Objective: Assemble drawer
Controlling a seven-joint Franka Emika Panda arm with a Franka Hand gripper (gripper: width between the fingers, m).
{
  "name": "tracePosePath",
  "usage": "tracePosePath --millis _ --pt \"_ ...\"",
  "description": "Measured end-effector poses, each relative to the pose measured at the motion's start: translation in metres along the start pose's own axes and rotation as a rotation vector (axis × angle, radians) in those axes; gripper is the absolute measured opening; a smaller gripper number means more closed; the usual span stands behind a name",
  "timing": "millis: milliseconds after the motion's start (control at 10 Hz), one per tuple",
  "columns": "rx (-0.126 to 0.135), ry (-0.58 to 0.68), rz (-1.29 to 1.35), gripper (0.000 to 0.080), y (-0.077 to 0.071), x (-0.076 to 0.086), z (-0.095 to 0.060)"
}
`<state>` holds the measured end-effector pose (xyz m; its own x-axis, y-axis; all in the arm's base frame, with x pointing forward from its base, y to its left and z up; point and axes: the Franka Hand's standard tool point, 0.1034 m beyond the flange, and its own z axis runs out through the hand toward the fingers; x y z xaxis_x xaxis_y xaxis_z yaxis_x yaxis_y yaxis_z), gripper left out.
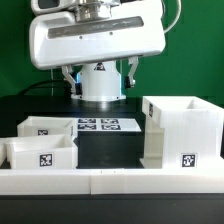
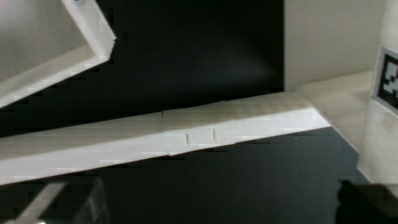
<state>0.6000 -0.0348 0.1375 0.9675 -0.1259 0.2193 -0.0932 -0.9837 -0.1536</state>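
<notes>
Far on the exterior view's left sat the two trays, the back tray (image 1: 45, 127) just behind the front tray (image 1: 40, 153), which was a small gap away from the border wall (image 1: 120, 182). In the middle, the marker board (image 1: 108, 125) lay flat. The gripper (image 1: 100, 84) hovered above and in front of it, jaws spread wide with nothing in them. The wrist view showed only dark table between the fingers (image 2: 50, 205). On the right stood the box shell (image 1: 182, 128), upright and well apart from the trays. So both trays lay below and to the exterior view's left of the jaws. The front tray's long side looked to run across that view, though I couldn't say for sure.
</notes>
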Motion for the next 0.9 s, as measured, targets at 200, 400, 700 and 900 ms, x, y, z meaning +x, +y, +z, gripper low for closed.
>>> tracePosePath --millis 200,400,700,900 --pt "0.001 -0.001 -0.002 0.0649 -0.001 -0.001 0.001" --pt "0.004 -0.014 -0.061 0.0649 0.019 -0.005 0.002" --pt "-0.019 -0.032 -0.102 0.0649 0.057 -0.021 0.013" --pt "0.020 -0.178 -0.088 0.0649 0.045 -0.027 0.012"
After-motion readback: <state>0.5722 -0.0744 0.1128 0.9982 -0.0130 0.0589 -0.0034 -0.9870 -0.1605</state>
